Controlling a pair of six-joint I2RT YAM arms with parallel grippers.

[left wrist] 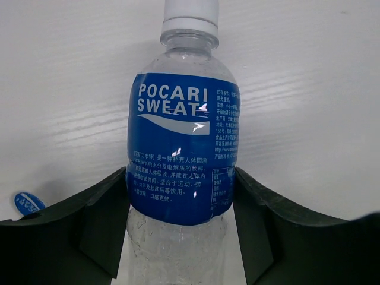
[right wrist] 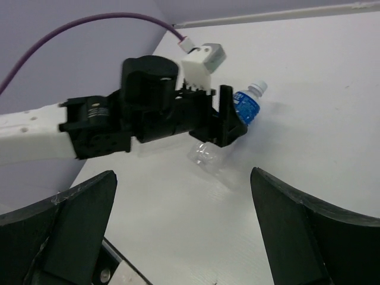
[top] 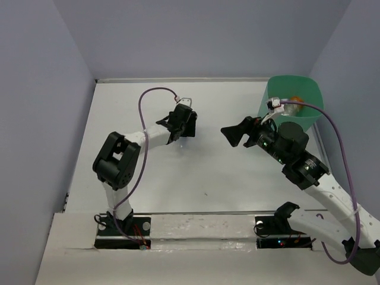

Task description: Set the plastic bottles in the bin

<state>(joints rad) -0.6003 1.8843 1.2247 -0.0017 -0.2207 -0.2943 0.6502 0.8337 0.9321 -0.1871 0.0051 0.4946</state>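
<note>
**ITEM 1: blue-label btl** (left wrist: pixel 178 130)
- Hidden/cut off: in the wrist view the cap top runs off the upper edge and the base off the lower edge. The sides of the lower body are covered by the fingers (left wrist: pixel 101 225).
- From overhead nearly all of it sits under the L pincer (top: pixel 181 132) and can't be made out.
- Resting on the table (top: pixel 208 178) or just clear of it: can't tell.
- Looks: clear plastic, white cap. Blue wrap label w/ white "POCARI SWEAT" and a white wave stripe. Small white print below and on the side panel, too fine to read.
- Place: between the L pincer's fingers, cap end out beyond the tips, clear lower body back toward the palm.

**ITEM 2: L pincer**
- Clenched on the blue-label btl, one finger against each side of the label's lower half.

**ITEM 3: R pincer** (right wrist: pixel 183 175)
- Released, fingers wide apart, nothing between them.
- Faces the L pincer. The btl is ahead of its tips, well apart.

**ITEM 4: bin** (top: pixel 309 98)
- Mint green, behind the R pincer, beside that arm's wrist.
- Its near part is hidden by the wrist.

**ITEM 5: orange btl** (top: pixel 295 101)
- Inside the bin. Only an orange patch shows; the rest is blocked by the wrist cam and cable (top: pixel 338 136). Shape unclear.

**ITEM 6: sticker** (left wrist: pixel 27 203)
- Small blue oval w/ white lettering, on the table just outside the L pincer's view-left finger.
- Part cut off by that finger, text unreadable.
</note>
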